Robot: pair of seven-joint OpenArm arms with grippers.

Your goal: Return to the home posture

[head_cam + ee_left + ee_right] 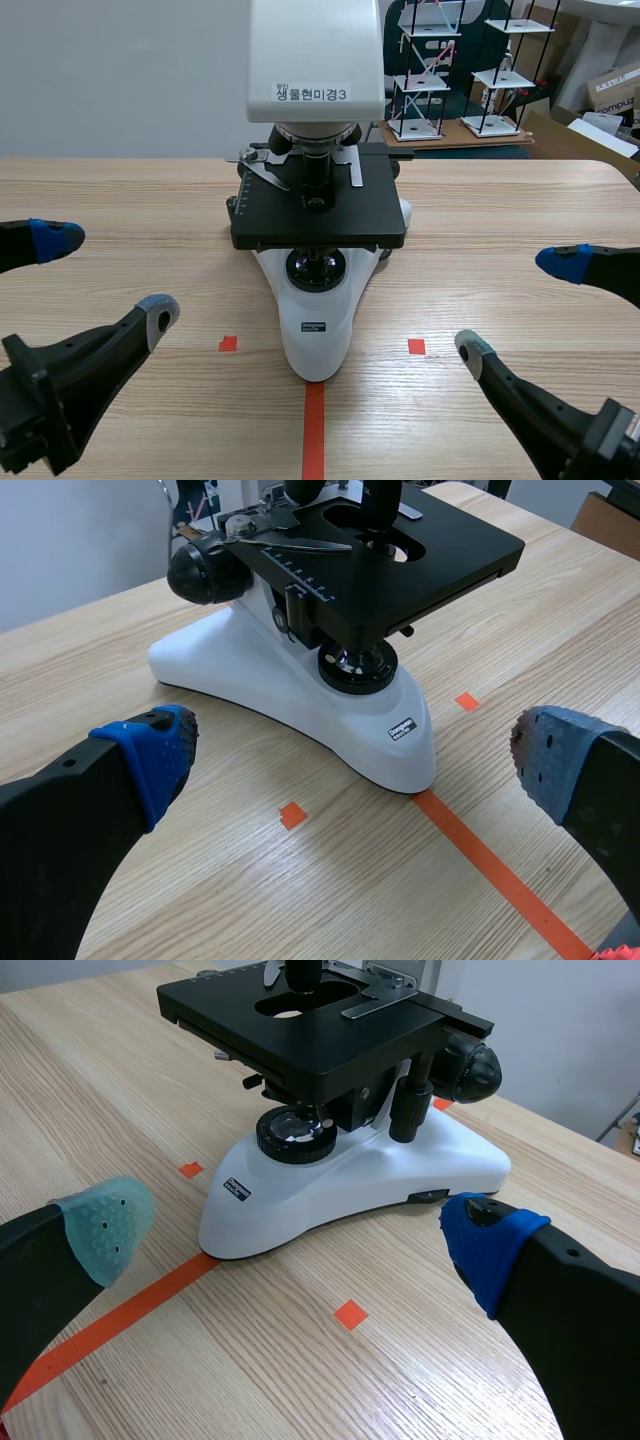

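The pale wooden tabletop [120, 200] runs back to a grey wall [120, 80], small white tiered racks [500, 75] and a cardboard box [612, 88]. A white-and-black laboratory microscope [318, 330] stands at its middle. The left pincer [108, 277] and right pincer [515, 305] sit low on either side of it, both spread wide, holding nothing, clear of the microscope.

On the white boxy microscope head [316, 40] I read a white sticker [312, 93]: "생물현미경3". The smaller line above it is too small for me. A brown cardboard box [612, 88] behind the table shows "compu", cut off. The small dark badge [403, 729] on the microscope's base is illegible.
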